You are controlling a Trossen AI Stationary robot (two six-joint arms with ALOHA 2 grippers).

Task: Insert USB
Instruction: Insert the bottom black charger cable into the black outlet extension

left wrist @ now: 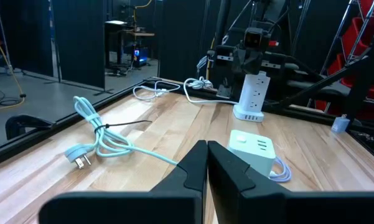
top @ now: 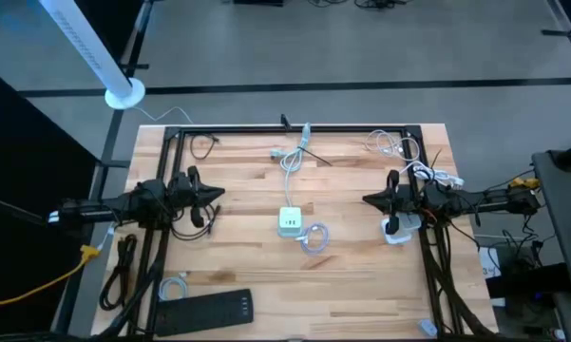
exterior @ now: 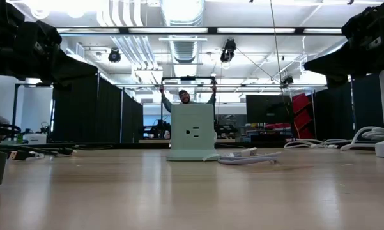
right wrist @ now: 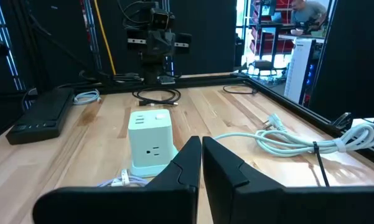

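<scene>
Both grippers, left point(top: 217, 195) and right point(top: 369, 199), hover with fingers closed, empty; the limp pale coiled USB cable point(top: 314, 237) beside the mint cube power strip point(top: 289, 221) looks best gripped by its rigid plug.

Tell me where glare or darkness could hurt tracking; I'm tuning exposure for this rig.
Low view: the ceiling lights blow out to white, and both arms show as dark silhouettes. High view: even light on the pale wooden table, soft shadows only. Left wrist view: the pale green cube power strip is clear against the pale wooden table. Right wrist view: bright patch in the room beyond.
</scene>
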